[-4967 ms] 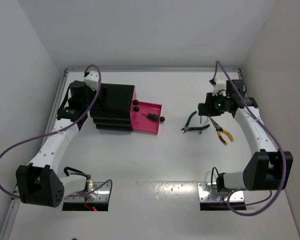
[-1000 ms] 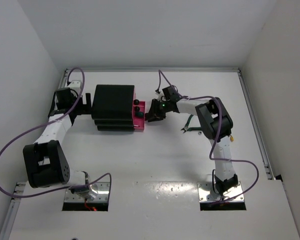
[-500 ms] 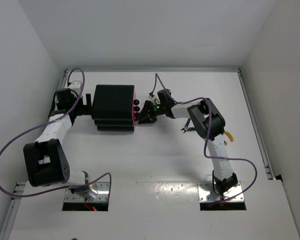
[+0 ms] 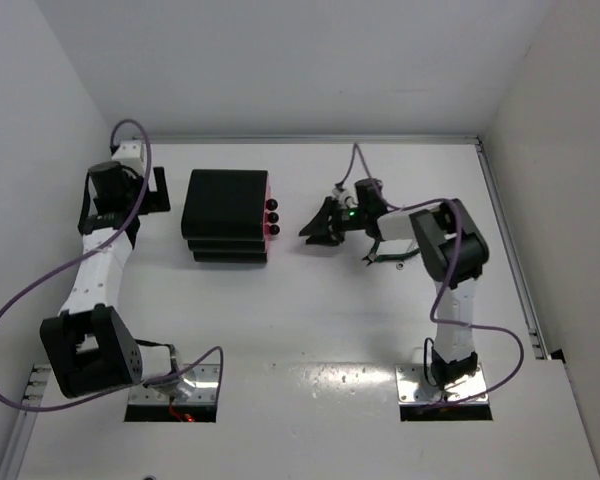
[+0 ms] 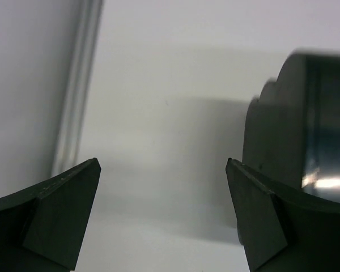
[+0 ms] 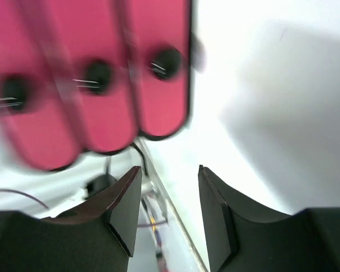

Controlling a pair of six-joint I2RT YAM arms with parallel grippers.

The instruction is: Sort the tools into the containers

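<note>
The black drawer chest (image 4: 226,214) stands at the back left with all three pink drawers (image 4: 268,216) shut and their black knobs (image 4: 273,217) facing right. My right gripper (image 4: 317,226) is open and empty, a short way right of the knobs, facing them. The right wrist view shows the blurred pink drawer fronts (image 6: 102,96), the knobs (image 6: 166,61) and my open right gripper (image 6: 167,170). My left gripper (image 4: 160,190) is open and empty, just left of the chest (image 5: 306,147); it also shows in the left wrist view (image 5: 162,164). The dark green-handled pliers (image 4: 372,257) peek from under my right arm. The yellow pliers are hidden.
A metal rail (image 5: 73,96) runs along the table's left edge beside the white wall. My right arm stretches across the middle back of the table. Two base plates (image 4: 442,385) lie at the near edge.
Five seconds ago one pink drawer stood open with a green-handled tool inside. It was pushed shut. My right gripper has since drawn back to the right, and my left gripper has moved off the chest.
</note>
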